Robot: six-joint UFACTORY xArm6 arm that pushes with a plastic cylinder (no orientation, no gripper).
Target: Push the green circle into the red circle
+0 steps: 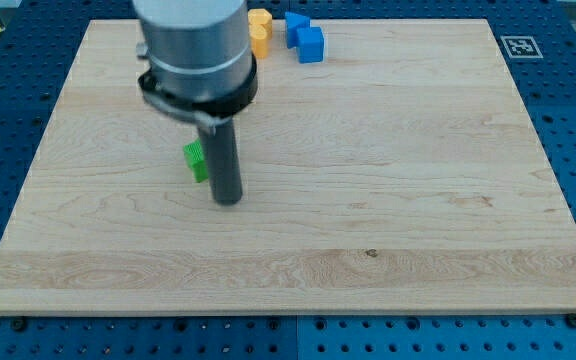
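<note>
My tip (228, 201) sits on the wooden board (388, 200), just right of & below the green block (196, 160) (half hidden by rod, prob. the circle). No gripper on this rig. Yellow block (260, 30) & blue blocks (305, 36) at view's top.

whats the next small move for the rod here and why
Probably a short slide of my tip around to the green block's far side. The tip sits just right of and below that block, which the rod partly hides. No red circle shows anywhere on the board, possibly hidden behind the arm, so the push direction cannot be set yet.
</note>
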